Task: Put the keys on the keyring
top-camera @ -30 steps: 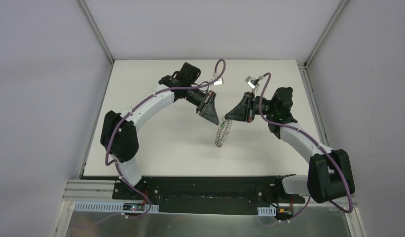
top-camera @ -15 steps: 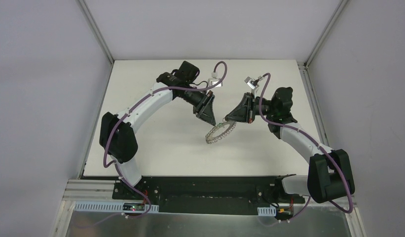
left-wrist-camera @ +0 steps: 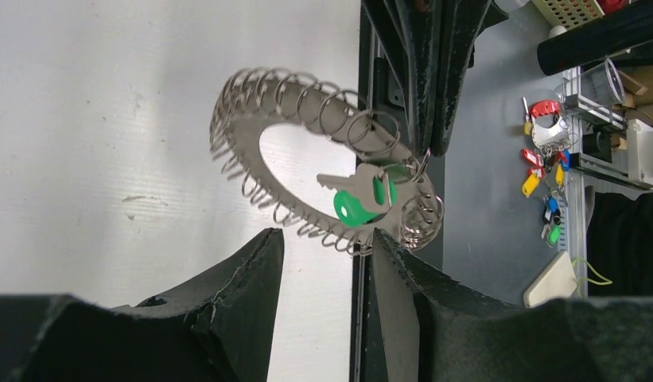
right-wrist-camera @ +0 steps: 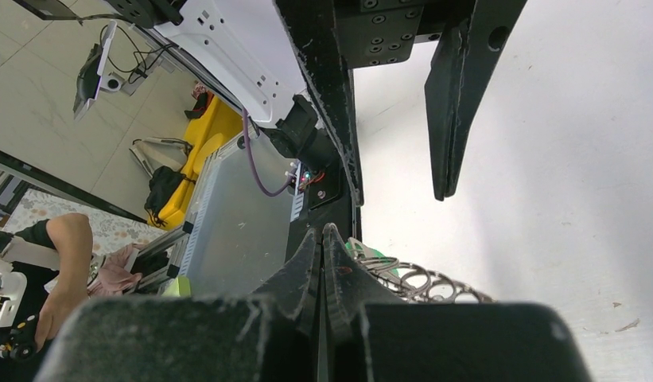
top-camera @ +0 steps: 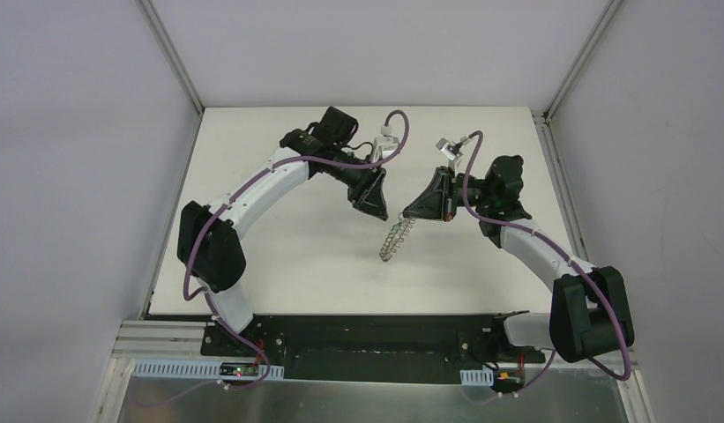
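The key (left-wrist-camera: 356,205), silver with a green head, lies across the flat band of the keyring (left-wrist-camera: 247,143), right beside the spot where the ring is gripped. Its blade points in over the ring's central hole and its head sits toward the fringe of wire loops. Whether it is threaded onto one of those loops cannot be told.

The keyring is pinched at its edge by the right gripper (left-wrist-camera: 422,143), whose two fingers are pressed together on the band and loops. In the right wrist view the loops and a sliver of green show just past the closed fingertips. From overhead the ring appears nearly edge-on, hanging down from those tips toward the near side, with the white table (top-camera: 279,264) behind it.

The left gripper (left-wrist-camera: 324,239) faces the ring from the other side, its fingers spread apart and holding nothing. In its own view the tips sit just below the ring's lower rim. From above, the two grippers point at each other, near but not touching.

Past the table's edge in the left wrist view, a bunch of coloured key tags (left-wrist-camera: 542,171) lies among other clutter.
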`<state>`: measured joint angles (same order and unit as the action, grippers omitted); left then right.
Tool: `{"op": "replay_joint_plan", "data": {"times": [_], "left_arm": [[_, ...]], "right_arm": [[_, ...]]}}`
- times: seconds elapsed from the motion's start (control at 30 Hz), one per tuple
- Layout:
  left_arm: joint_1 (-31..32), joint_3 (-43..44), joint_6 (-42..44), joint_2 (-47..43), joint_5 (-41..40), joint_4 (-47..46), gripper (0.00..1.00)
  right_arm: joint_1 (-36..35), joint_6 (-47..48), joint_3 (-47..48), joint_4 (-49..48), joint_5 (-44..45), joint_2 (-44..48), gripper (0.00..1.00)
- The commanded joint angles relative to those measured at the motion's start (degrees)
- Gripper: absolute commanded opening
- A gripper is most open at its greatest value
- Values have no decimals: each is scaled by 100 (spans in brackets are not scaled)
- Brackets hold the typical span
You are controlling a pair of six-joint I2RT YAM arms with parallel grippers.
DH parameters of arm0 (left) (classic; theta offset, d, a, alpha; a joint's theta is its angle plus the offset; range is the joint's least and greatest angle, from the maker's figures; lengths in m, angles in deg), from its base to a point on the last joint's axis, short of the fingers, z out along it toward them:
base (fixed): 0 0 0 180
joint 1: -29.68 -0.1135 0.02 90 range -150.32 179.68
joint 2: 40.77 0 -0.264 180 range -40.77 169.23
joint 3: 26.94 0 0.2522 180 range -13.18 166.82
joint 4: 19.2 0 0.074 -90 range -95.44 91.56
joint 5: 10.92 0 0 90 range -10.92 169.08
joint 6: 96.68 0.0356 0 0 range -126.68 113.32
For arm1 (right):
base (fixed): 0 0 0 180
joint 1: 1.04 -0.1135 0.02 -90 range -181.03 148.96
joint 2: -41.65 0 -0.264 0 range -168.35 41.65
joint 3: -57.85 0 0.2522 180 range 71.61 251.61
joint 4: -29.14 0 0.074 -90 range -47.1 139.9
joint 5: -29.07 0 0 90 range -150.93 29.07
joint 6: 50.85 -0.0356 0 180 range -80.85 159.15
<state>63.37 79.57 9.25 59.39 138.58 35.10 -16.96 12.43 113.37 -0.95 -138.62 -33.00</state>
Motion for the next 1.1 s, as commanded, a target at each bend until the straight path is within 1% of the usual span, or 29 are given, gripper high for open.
{"op": "replay_joint_plan", "data": {"times": [0.0, 0.17, 0.37, 0.5, 0.63, 0.77, 0.93, 1.07], "left_arm": [[186, -62, -123, -21, 270, -471, 46], [319, -232, -242, -31, 397, -610, 47], [412, -583, -595, -93, 440, -1090, 48], [466, -584, -822, -14, 469, -1319, 48], [504, -636, -1260, 70, 642, -1721, 48], [507, -873, -1718, 38, 822, -2255, 49], [507, -1163, -2248, -31, 903, -2947, 50], [507, -1237, -2614, 4, 972, -3317, 50]], "right_arm": [[29, 25, 215, -233, -211, 8, 0], [34, 18, 224, -229, -220, 12, 0], [36, 19, 225, -229, -225, -8, 0], [37, 9, 219, -229, -212, -5, 0], [50, 9, 210, -229, -211, 29, 0], [93, 9, 206, -231, -203, 47, 0], [106, 5, 212, -229, -203, 22, 0], [104, 0, 206, -229, -194, 46, 0]]}}
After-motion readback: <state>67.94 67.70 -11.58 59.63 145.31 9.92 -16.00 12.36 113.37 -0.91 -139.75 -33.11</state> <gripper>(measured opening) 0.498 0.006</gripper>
